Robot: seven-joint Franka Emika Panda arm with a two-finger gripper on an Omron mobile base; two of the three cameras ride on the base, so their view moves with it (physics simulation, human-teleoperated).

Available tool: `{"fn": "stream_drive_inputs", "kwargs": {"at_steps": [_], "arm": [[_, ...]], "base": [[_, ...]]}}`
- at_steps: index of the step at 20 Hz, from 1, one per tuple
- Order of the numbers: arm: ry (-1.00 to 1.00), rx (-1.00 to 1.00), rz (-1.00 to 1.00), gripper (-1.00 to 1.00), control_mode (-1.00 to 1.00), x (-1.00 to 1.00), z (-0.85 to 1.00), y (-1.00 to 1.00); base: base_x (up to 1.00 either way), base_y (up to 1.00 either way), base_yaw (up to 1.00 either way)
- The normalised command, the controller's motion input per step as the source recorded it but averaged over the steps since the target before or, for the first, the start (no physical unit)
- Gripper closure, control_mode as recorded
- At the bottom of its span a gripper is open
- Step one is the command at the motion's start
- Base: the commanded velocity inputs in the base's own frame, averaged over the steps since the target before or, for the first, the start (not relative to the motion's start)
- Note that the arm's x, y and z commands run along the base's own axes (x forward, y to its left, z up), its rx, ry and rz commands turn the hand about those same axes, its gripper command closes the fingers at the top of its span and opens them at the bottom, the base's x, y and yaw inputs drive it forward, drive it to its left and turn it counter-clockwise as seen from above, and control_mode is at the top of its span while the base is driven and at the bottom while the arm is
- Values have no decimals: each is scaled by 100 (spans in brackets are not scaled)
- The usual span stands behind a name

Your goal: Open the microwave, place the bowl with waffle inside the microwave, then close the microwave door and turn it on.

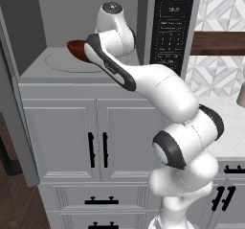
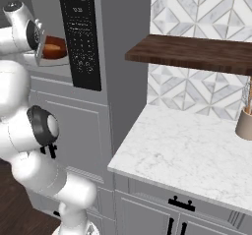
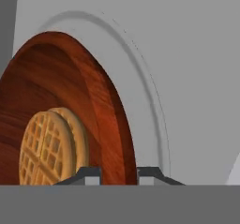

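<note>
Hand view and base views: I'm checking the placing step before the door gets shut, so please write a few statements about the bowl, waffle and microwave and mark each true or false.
1. The microwave stands open, its cavity showing. True.
2. The end effector is shut on the rim of the bowl. True.
3. The bowl is empty. False: the waffle lies inside it.
4. The bowl rests on the white marble counter. False: it is held in the cavity above the round turntable.
5. The keypad panel sits left of the cavity. False: it is on the right.
</note>
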Motion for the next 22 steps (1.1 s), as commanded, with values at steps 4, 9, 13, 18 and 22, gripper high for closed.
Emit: {"fn": "stream_drive_inputs", "kwargs": {"at_steps": [4,9,13,18,22], "arm": [[0,-2,-10,100,-100,76,-41,26],[2,-3,-9,100,-100,53,-47,29],[0,-5,-11,-100,-100,16,-49,33],[-16,-1,-8,-100,-100,-15,-50,4],[-50,-1,-1,-100,-100,-84,-20,29]], "base": [[0,0,0],[0,0,0],[0,0,0],[0,0,0],[0,0,0]]}}
